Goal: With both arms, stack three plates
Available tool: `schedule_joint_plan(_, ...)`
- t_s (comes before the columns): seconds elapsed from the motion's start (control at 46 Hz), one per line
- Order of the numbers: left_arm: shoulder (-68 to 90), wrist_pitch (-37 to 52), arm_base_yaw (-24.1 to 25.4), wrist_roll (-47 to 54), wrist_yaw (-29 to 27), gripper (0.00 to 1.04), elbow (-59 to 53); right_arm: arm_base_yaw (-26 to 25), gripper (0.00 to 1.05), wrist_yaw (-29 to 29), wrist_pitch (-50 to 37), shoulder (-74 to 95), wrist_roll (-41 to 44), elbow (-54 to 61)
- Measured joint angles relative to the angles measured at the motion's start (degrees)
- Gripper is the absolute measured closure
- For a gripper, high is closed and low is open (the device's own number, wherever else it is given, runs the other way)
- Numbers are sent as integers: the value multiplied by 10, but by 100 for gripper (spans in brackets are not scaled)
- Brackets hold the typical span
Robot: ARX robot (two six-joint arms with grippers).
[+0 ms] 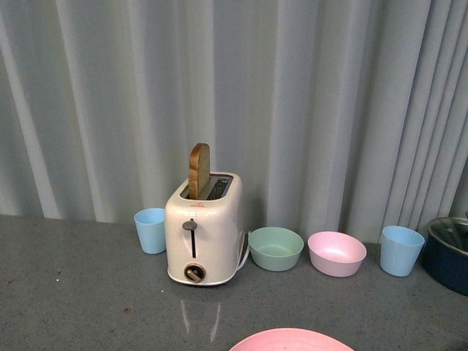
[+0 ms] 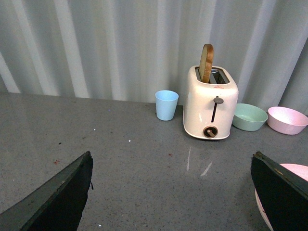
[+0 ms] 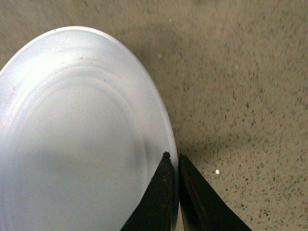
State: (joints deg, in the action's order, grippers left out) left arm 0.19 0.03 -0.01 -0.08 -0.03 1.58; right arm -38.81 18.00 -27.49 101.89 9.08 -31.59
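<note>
my right gripper (image 3: 174, 159) is pinched on the thin rim of the light blue plate (image 3: 72, 134). i judge it light, stiff and a little slippery. my left gripper (image 2: 171, 156) is wide apart, holding nothing.

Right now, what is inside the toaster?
One browned slice of toast stands upright in the toaster, its top sticking out. Its lower part is hidden inside. How deep the other slot goes cannot be seen.
</note>
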Motion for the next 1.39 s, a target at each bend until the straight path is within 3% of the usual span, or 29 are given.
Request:
schedule_joint_plan(0.109,0,0,0,0,0,7,0,13,102,9,21,-53,-17,-4)
schedule_joint_plan(0.305,0,0,0,0,0,7,0,99,102,18,46,-183,-88,-9)
schedule_joint_plan(0.609,0,0,0,0,0,7,0,331,102,-33,10,-199,-224,8)
schedule_joint_plan(0.805,0,0,0,0,0,7,0,415,102,-55,-3,-147,-249,25)
schedule_joint_plan(1.001,0,0,0,0,0,7,0,449,102,-61,-16,-90,-265,30)
schedule_joint_plan(1.393,0,0,0,0,0,7,0,448,102,-59,-50,6,-302,11)
